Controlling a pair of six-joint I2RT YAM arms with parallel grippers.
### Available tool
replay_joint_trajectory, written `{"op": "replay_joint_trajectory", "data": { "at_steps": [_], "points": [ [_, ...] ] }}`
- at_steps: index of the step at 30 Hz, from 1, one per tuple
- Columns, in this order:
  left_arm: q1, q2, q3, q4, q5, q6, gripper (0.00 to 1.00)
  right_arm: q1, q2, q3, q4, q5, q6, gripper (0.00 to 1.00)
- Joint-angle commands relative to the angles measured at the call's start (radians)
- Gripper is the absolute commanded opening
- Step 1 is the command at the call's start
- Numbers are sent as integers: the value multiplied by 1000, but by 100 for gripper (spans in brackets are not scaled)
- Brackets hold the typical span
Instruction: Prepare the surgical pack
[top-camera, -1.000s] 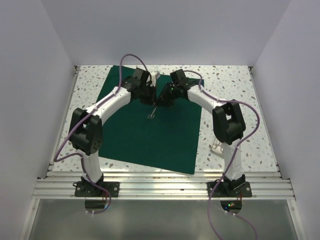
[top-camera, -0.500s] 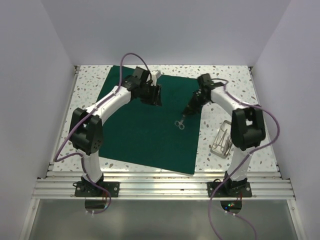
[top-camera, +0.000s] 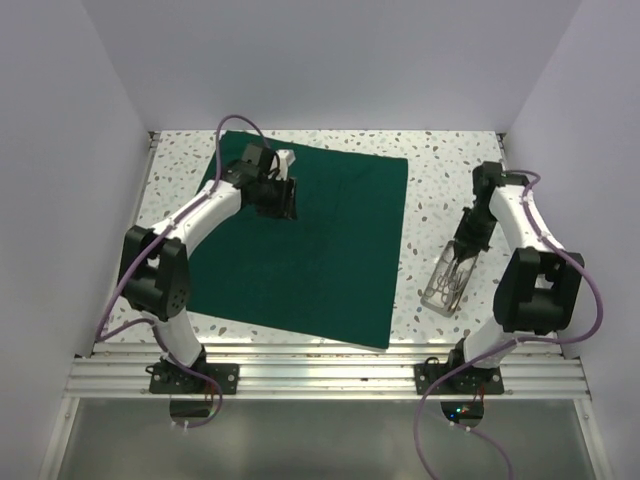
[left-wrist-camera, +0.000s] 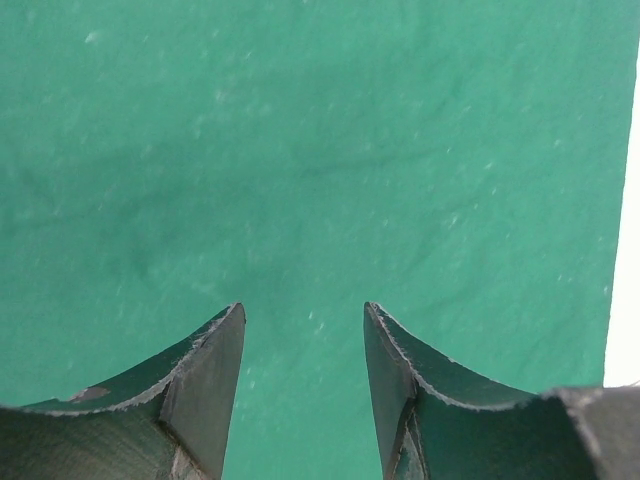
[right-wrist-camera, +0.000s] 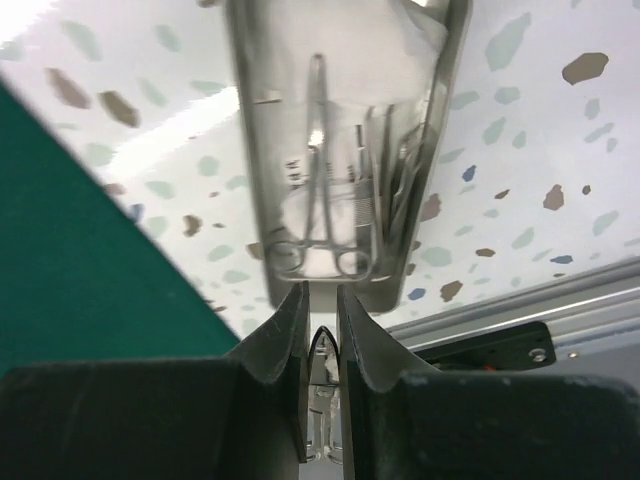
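While left gripper (left-wrist-camera: 303, 305) hangs spread over large dark green cloth drape (top-camera: 330, 260), right gripper (right-wrist-camera: 320, 290) pinches steel scissors (right-wrist-camera: 322, 342) above small shiny rectangular metal tray (right-wrist-camera: 246, 150), by right edge of table (top-camera: 440, 170).

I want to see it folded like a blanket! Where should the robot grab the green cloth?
Probably a corner, not the middle. The green cloth lies flat, so its middle offers nothing to pinch. The far right corner ends on the speckled table with no arm over it, so a finger could slide under it from the right side.
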Motion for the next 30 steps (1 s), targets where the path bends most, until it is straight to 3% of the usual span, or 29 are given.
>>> {"op": "replay_joint_trajectory", "data": {
  "at_steps": [1,11,13,16,18,19,30],
  "points": [
    [29,-77,-21,-6,-41,11,55,-15,39,-75,35,71,-88,0],
    [60,-88,-64,-10,-70,24,55,-16,198,-51,153,83,-88,3],
    [64,-90,-66,-7,-72,22,55,-15,207,-54,164,77,-71,10],
    [66,-85,-61,-10,-72,21,55,-15,204,-65,152,113,-59,36],
    [66,-84,-66,-7,-70,19,55,-16,195,-57,130,126,-68,49],
    [67,-82,-66,-9,-68,19,55,-18,191,-53,120,136,-65,50],
    [67,-73,-72,-13,-75,10,54,-73,157,-43,66,210,-75,38]
  ]
}}
